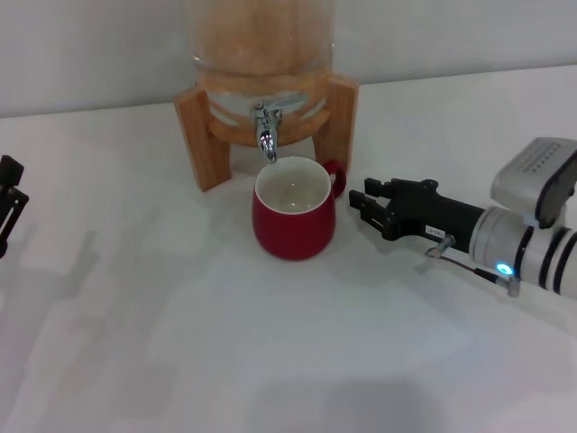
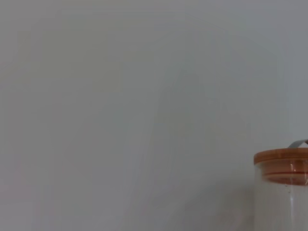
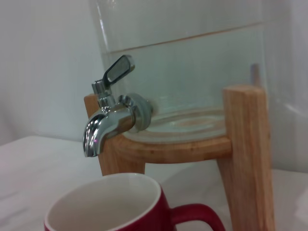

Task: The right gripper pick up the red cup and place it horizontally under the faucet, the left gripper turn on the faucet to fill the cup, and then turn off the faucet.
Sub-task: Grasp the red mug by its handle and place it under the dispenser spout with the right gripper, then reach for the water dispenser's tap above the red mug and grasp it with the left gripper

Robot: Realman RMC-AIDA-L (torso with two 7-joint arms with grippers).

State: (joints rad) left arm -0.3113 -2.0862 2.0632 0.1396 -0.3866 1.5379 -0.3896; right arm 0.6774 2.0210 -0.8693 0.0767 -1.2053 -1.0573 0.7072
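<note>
Glossy ceramic red cup (image 1: 293,220), shiny chrome faucet (image 1: 266,132), wooden stand (image 1: 200,135).

Bare white table (image 1: 180,343) left of and in front of red cup (image 1: 293,219); left approach to faucet (image 1: 267,133) open. Wooden stand legs (image 1: 200,135) flank spout. Right gripper (image 1: 370,206) just beside cup handle

the left gripper (image 1: 9,203) was cut off by the left edge of the head view, so only a few black fingers were seen. the right gripper (image 1: 365,206) was seen near the red cup (image 1: 293,219), but the arm behind it was cut by the right edge. the glass dispenser (image 1: 261,36) was cropped at the top. in the right wrist view the red cup (image 3: 144,216) was cut by the lower edge. in the left wrist view only the wooden lid (image 2: 284,166) and upper part of the dispenser were shown, partly cropped.
</note>
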